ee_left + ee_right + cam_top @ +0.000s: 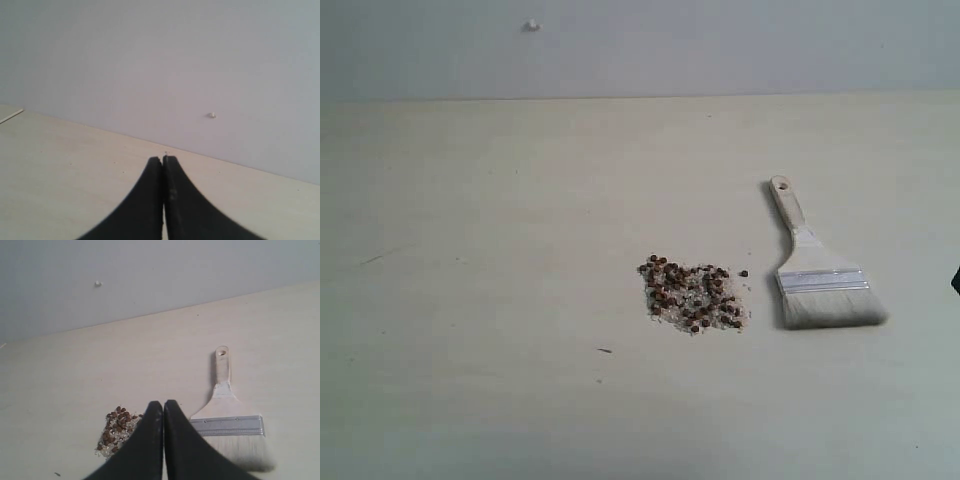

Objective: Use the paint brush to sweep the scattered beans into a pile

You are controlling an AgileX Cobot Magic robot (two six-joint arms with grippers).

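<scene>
Both the left pincer (163,161) and the right pincer (163,404) are pressed shut on nothing, seemingly because the beans (693,295) already sit as one compact pile (117,432) on the desk (500,300), the paint brush (822,281) lying flat just beside them

Broad bare pale tabletop (470,300) lies left of the compact heap of reddish-brown beans (692,293); a narrow gap parts it from the flat cream-handled, silver-ferruled paint brush (823,281).
</scene>
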